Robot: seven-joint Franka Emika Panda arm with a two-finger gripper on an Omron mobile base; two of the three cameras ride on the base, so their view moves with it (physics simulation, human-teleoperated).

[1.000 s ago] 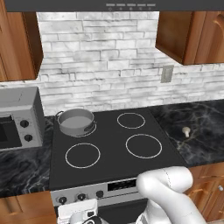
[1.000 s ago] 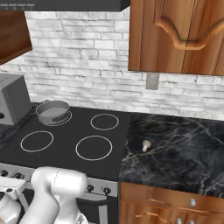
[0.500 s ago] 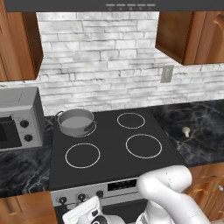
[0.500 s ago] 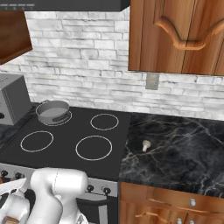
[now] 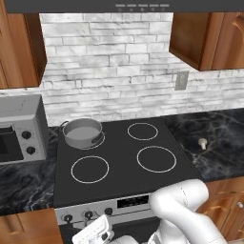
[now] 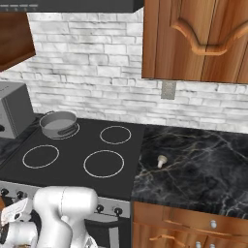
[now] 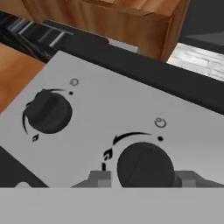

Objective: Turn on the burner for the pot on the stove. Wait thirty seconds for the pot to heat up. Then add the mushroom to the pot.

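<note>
- Down at the front of the stove, the gripper is hanging right in front of the silver panel
- Its two fingers are standing apart, one on each side of a round black knob
- They are sitting very close to the knob, and I cannot tell if they are squeezing it or just waiting beside it
- Another black knob is sitting further along the panel, well away from the fingers
- Since a second ago the hand has clearly tilted and turned at the panel, so it is still working at the knob
- That is telling me the first job, turning on the heat, is still going on
- The pot is sitting on the back left ring, the same spot as before
- That ring is not glowing red yet, though the pot is covering most of it
- The mushroom is lying on the dark counter to the right of the stove, well away from the pot
- It is not moving either, so nobody is picking it up yet
- Next, I am guessing, the waiting is coming, and after that the arm is reaching far over to the right for the mushroom
</note>
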